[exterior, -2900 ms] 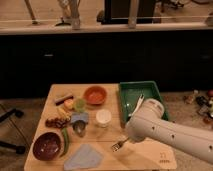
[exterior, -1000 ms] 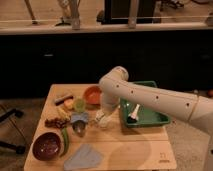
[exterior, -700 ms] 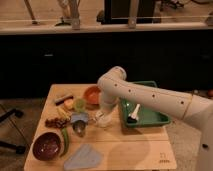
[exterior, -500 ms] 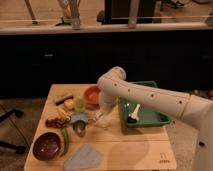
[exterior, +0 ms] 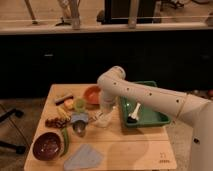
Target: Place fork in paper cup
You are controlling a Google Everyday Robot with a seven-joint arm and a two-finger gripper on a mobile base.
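Observation:
The white paper cup [exterior: 103, 120] stands on the wooden table [exterior: 135, 150], just in front of the orange bowl [exterior: 91, 94]. My arm reaches in from the right, bends at the elbow and points down. The gripper [exterior: 104, 112] hangs straight over the cup's mouth, right at its rim, and hides most of the cup. I cannot make out the fork; if it is there, the gripper and the cup hide it.
A green tray [exterior: 148, 118] holding a white-handled utensil [exterior: 133, 113] lies right of the cup. A small green cup [exterior: 79, 104], a blue-grey item [exterior: 78, 120], a dark red bowl [exterior: 46, 145], a grey cloth [exterior: 83, 156] and food items [exterior: 61, 113] lie to the left.
Almost three seconds ago the gripper held the fork low over the table's front right. It has swung left and back to above the cup. In the last second it has barely moved.

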